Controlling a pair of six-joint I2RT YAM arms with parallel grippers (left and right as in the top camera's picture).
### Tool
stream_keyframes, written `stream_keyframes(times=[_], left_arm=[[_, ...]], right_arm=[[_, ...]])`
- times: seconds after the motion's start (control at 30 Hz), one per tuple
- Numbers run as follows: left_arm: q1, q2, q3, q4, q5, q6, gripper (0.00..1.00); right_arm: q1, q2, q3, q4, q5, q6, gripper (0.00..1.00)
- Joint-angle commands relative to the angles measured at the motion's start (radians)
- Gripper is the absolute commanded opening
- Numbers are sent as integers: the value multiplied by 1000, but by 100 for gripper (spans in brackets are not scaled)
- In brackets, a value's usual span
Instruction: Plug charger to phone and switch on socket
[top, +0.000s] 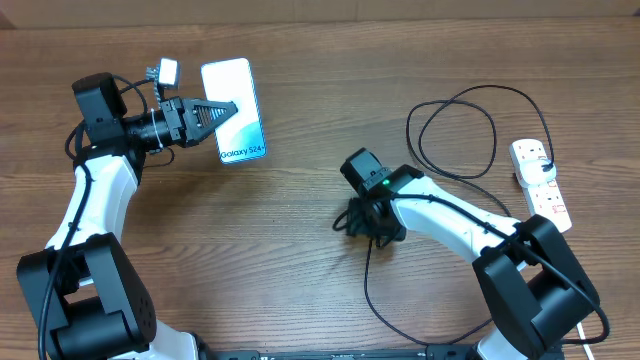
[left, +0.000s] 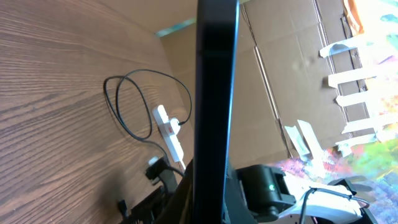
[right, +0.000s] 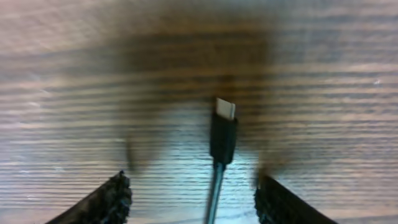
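Observation:
The phone (top: 238, 108), its screen lit and facing up with "Galaxy S24+" at the near end, is at the back left. My left gripper (top: 212, 113) is shut on its left long edge. In the left wrist view the phone (left: 216, 81) shows edge-on as a black bar between the jaws (left: 211, 202). The charger cable (top: 455, 135) loops at the right and runs under my right gripper (top: 368, 222). My right gripper (right: 191, 182) is open and points down, with the connector tip (right: 222, 129) lying on the table between its fingers, untouched. The socket (top: 540, 180) lies at the right edge.
The wooden table (top: 300, 250) carries everything. The socket (left: 169, 130) and the cable loop (left: 127, 106) also show in the left wrist view, with cardboard boxes (left: 280, 74) beyond the table. The right arm (top: 450, 215) reaches across the middle right.

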Motion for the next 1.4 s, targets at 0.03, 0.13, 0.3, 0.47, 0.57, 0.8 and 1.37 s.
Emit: stream_keyframes(times=[0.03, 0.13, 0.3, 0.47, 0.57, 0.8, 1.37], left_arm=[[-2, -7, 5, 5, 41, 27, 4], [-2, -7, 5, 5, 42, 26, 4], [-2, -7, 5, 5, 42, 26, 4], [-2, -7, 5, 5, 42, 26, 4], [-2, -7, 5, 5, 46, 27, 4], [-2, -7, 5, 5, 85, 28, 4], [-82, -7, 5, 113, 46, -125, 4]], right_arm=[[-2, 2, -64, 61, -59, -61, 62], [-12, 2, -65, 58, -58, -61, 53], [-39, 6, -73, 66, -59, -87, 22], [-48, 6, -83, 81, -78, -87, 4], [-48, 5, -76, 112, -175, -157, 4], [-66, -84, 5, 256, -771, -332, 4], [-29, -190, 5, 652, -1008, -103, 4]])
